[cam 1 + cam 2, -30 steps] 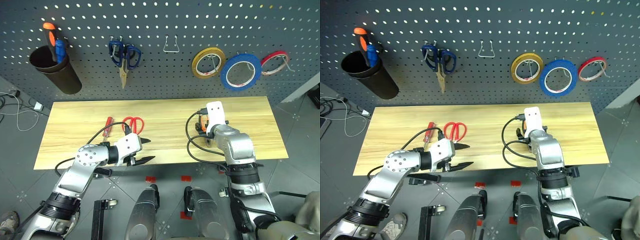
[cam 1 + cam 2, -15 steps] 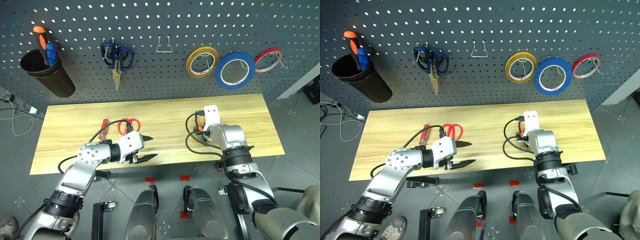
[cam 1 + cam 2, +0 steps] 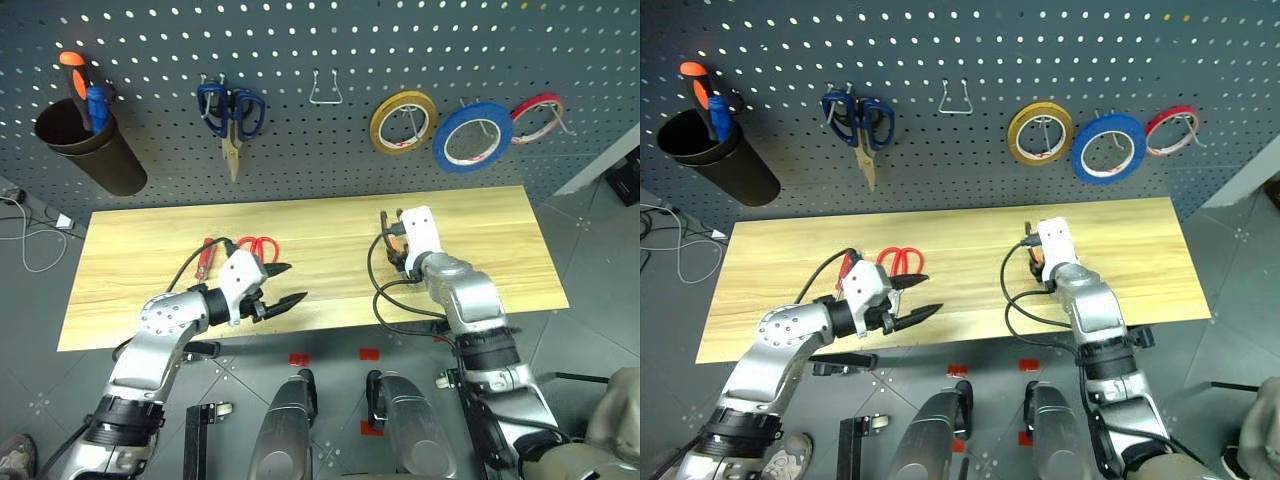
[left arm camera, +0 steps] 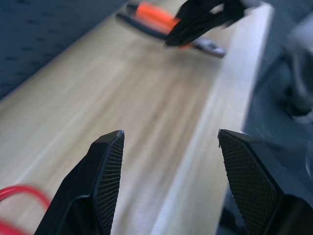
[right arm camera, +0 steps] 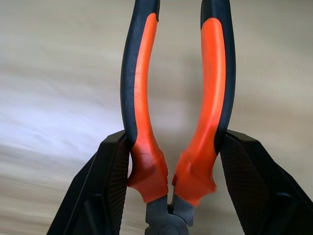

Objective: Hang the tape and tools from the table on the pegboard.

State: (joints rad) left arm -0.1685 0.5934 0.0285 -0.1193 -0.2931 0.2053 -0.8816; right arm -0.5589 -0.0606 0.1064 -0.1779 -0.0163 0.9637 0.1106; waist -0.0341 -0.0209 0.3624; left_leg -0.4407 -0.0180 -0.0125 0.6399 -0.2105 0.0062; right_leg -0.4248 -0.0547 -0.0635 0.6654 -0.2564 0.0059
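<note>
My right gripper [image 5: 172, 137] is shut on the orange-handled pliers [image 5: 146, 73], one finger on the outside of each handle, low over the right half of the table [image 3: 490, 215]. My left gripper [image 3: 283, 285] stands open with nothing between its fingers, just in front of the red-handled scissors [image 3: 256, 245]. The red-handled screwdriver [image 3: 207, 252] lies next to them. The blue tape [image 3: 473, 137] hangs on a hook of the pegboard [image 3: 330, 40] at the right.
On the pegboard hang blue-handled scissors [image 3: 232, 110], a yellow tape roll [image 3: 402, 122], a thin red tape roll [image 3: 538, 118] and a bare wire hook [image 3: 325, 90]. A black cup [image 3: 85, 150] at the far left holds two tools. Black cables trail behind my right wrist.
My right gripper has closed on the pliers. My left gripper has risen slightly and come closer to the red scissors. The camera has shifted too.
</note>
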